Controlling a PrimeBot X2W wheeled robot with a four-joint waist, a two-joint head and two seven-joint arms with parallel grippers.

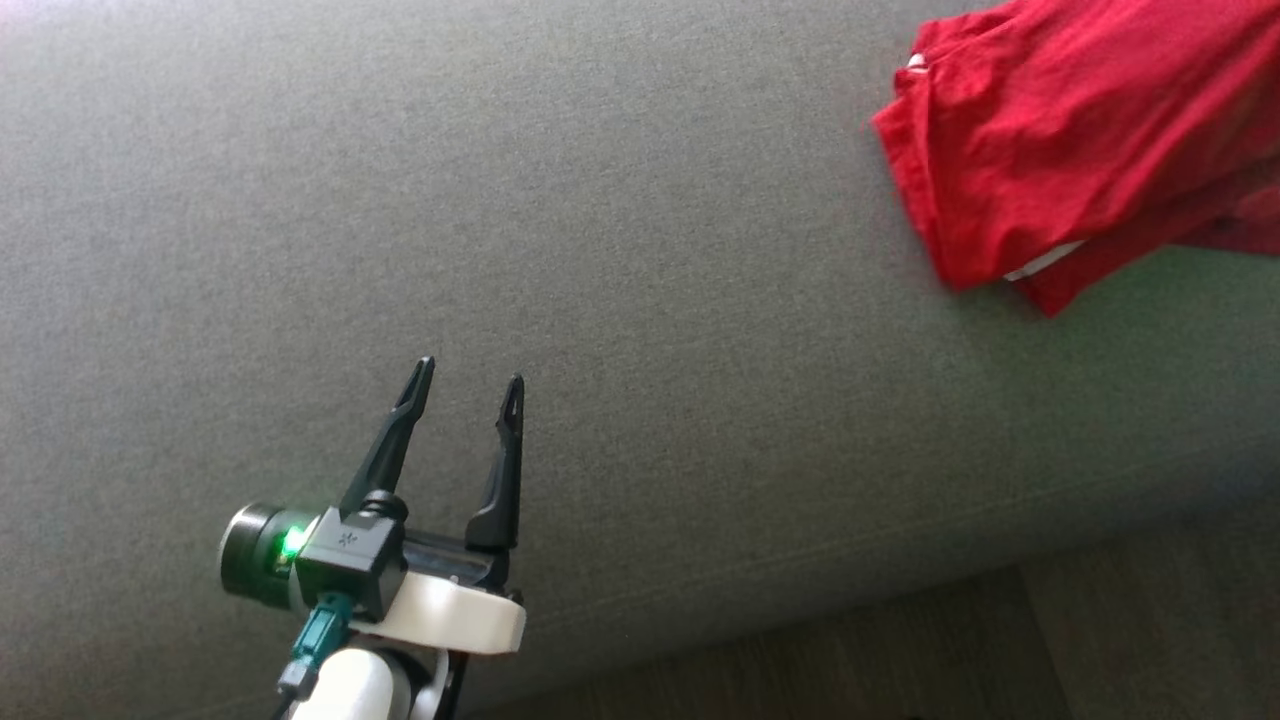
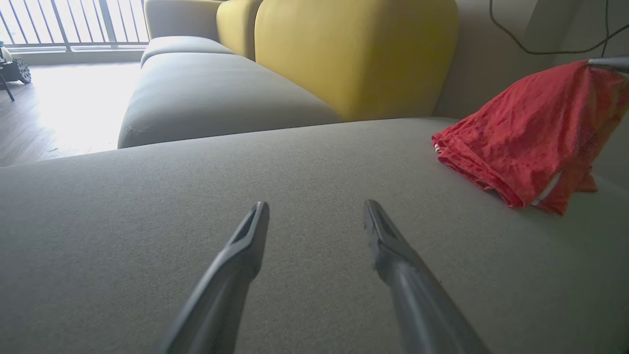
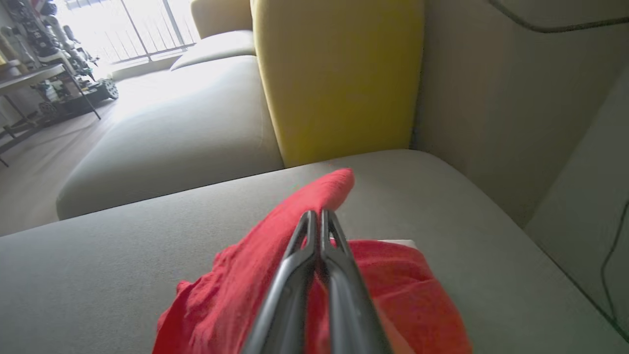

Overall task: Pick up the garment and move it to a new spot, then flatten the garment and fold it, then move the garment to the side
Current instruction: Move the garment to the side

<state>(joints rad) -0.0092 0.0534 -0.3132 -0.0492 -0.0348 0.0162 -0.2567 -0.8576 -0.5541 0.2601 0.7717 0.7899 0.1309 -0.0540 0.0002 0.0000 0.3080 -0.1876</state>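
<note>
Grey sofa upholstery (image 1: 600,250) serves as the work surface, a broad seat cushion with a yellow back cushion (image 2: 354,54) standing behind it and dark wooden floor (image 1: 850,650) beyond the front edge. At the far right of the seat lies the red garment (image 1: 1060,130), bunched rather than spread, with a white trim showing at its lower fold. In the left wrist view it rises to a peak at its upper right while its lower hem rests on the cushion, which suggests it is being lifted from one pinched point. The right end effector (image 3: 318,215) has its two fingers pressed together with red cloth gathered around them, so it appears clamped on the garment's upper layer, a grip suited to carrying it to a new spot. The left end effector (image 1: 469,374) hovers over bare cushion well apart from the cloth, fingers spread wide and holding nothing, probably kept ready to take a second edge once flattening begins, while leaving open seat for the garment to land on
</note>
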